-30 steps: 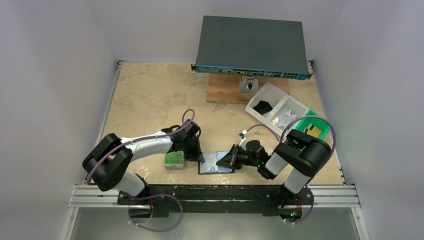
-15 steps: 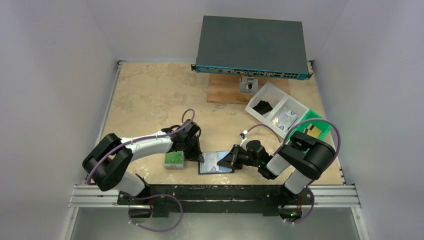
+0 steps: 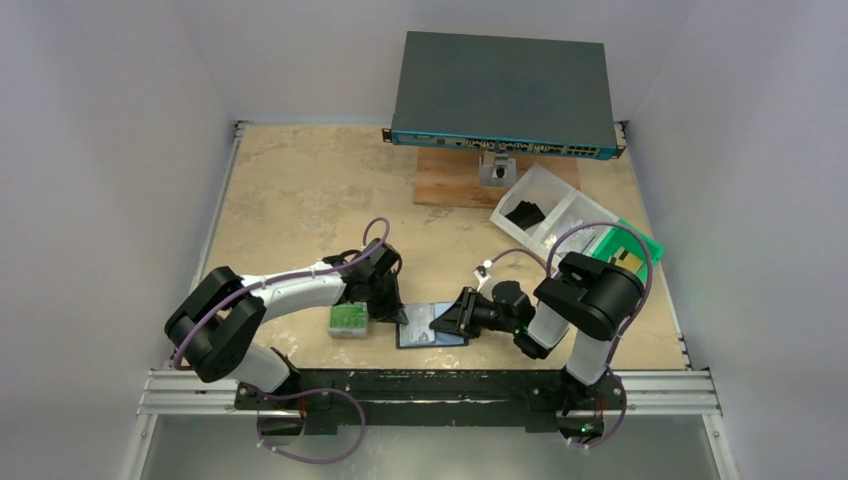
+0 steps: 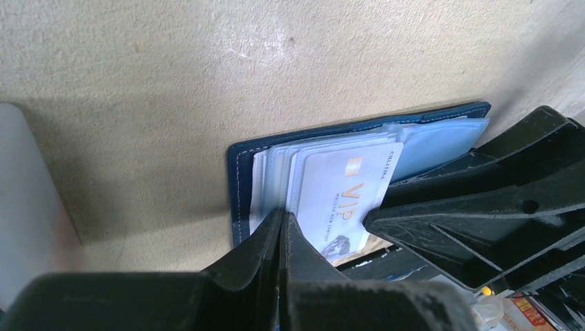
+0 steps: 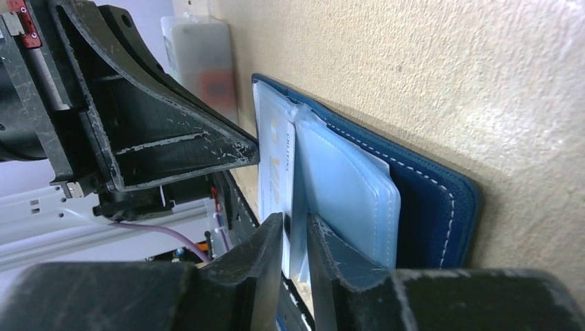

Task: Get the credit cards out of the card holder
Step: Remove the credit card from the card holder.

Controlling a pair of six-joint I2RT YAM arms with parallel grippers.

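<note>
At the near edge of the desk point(image 3: 300, 200), about midway between the two arm bases, the card holder point(image 3: 432, 328) is laid open and flat, its dark blue cover down and a stack of clear sleeves point(image 5: 348, 193) turned upward. A pale credit card point(image 4: 345, 193) with gold "VIP" lettering is seen among these sleeves. Whether it sits inside one of them or loose between them cannot be told.

The left gripper point(image 4: 281, 219) is lowered onto the left part of the holder, with its jaws closed tight and no gap between them. Its tips are set at the edge of the sleeves beside the card. It cannot be made out whether a thin sheet is pinched there.

The right gripper point(image 5: 295, 226) is brought in from the right, low over the holder. Its jaws are parted by a narrow gap, and the edge of a sleeve next to the card runs through that gap. The two grippers are set very close together over the holder.

A grey case point(image 3: 347, 320) with a green label is placed just to the left of the left gripper, near the same edge.

Further back, towards the right edge, a clear tray point(image 3: 550, 212) with compartments is seen, with a green container point(image 3: 645, 252) beside it. Beyond these a wooden board point(image 3: 450, 185) is laid. At the far edge a dark network switch point(image 3: 503, 90) is set, overhanging the board.
</note>
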